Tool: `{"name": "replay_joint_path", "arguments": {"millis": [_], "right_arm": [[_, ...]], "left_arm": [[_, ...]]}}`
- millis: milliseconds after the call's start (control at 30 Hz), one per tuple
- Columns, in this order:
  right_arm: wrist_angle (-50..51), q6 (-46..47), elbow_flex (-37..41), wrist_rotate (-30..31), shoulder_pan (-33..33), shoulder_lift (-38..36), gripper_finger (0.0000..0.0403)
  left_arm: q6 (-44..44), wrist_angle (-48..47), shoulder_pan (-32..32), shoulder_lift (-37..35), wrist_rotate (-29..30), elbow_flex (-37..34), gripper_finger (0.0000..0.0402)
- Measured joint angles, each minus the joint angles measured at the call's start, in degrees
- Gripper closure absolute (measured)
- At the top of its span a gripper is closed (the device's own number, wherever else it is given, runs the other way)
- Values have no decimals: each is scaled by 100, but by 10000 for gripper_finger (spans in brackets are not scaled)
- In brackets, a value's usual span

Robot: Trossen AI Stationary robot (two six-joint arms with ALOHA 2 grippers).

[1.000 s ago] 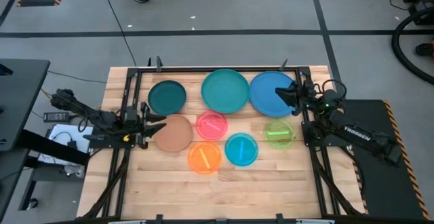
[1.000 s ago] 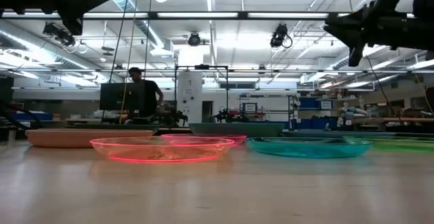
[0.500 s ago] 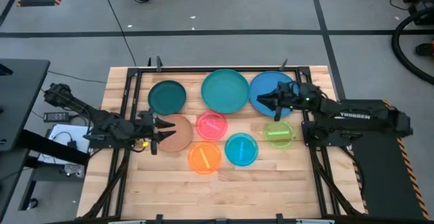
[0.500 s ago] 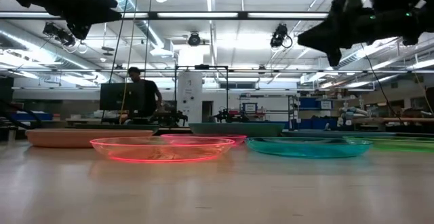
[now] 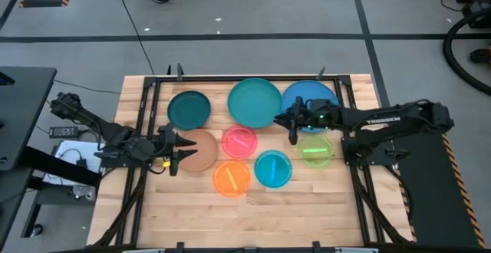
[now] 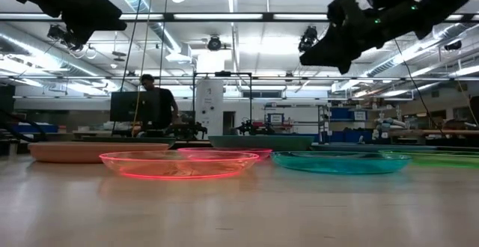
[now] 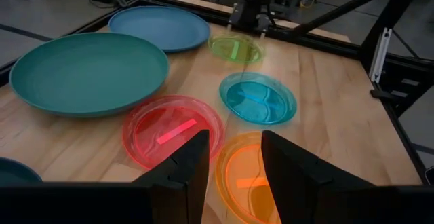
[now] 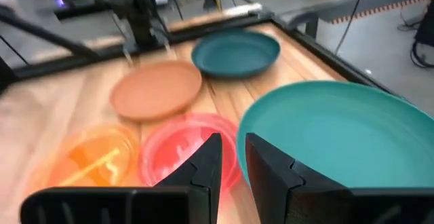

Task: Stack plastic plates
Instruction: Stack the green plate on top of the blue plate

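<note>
Eight plates lie flat on the wooden table: dark-teal, large teal, large blue, brown, pink, orange, cyan and green. My left gripper hangs open over the brown plate's left edge; its wrist view looks across the pink plate and orange plate. My right gripper hovers open, with a narrow gap, between the teal and blue plates, above the teal plate's rim. Both sit well above the table in the low view.
A black metal frame runs along the table's left, far and right edges. Bare wood lies near the front edge. A person stands in the room behind the table.
My right gripper has travelled toward the table's left, from over the blue plate's right side to the gap between the blue and teal plates. My left gripper has shifted slightly toward the near edge, at the brown plate's left rim. No plate has moved.
</note>
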State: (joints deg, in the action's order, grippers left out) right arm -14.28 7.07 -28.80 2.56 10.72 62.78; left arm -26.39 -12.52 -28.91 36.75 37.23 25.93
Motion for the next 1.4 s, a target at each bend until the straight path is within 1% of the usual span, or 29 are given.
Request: {"name": "replay_joint_path", "arguments": {"millis": [167, 267, 400, 500, 667, 733, 800, 933, 1100, 1167, 1233, 1400], "right_arm": [[533, -368, -579, 332, -174, 670, 325], [1008, -821, -929, 478, -267, 1093, 325], [1901, -1475, -1431, 1111, -484, 1711, 321], [2585, -1829, -1840, 1476, -650, 2152, 298], [3319, -2505, -2520, 1914, -791, 2816, 243], [3578, -2748, -2772, 1933, -775, 3074, 229], [3792, -2957, -3010, 1945, -715, 3306, 224], [4028, -3419, -3300, 1946, -559, 3663, 228], [4003, -3968, -3313, 1930, -346, 4005, 238], [4016, -4006, -3313, 2074, -322, 4069, 239], [3992, -3997, -3316, 2088, -334, 4105, 239], [4175, -3534, -3439, 1806, -345, 4104, 229]], "left_arm": [[4, -49, 0, 0, 0, 0, 260], [47, -74, 11, -7, 0, 0, 260], [284, -74, 13, -12, 1, 0, 260], [302, -126, 7, -13, 0, 0, 260], [307, -279, 5, -11, 0, 0, 260], [308, -293, 24, -11, 0, 0, 260], [310, -304, 24, -11, 0, 0, 260], [310, -323, 24, -11, 0, 0, 260], [310, -332, 17, -12, 0, 0, 260], [340, -342, -7, -63, -3, 0, 260], [374, -367, -79, -201, 0, 0, 260], [451, -363, -303, -543, 2, 0, 260]]}}
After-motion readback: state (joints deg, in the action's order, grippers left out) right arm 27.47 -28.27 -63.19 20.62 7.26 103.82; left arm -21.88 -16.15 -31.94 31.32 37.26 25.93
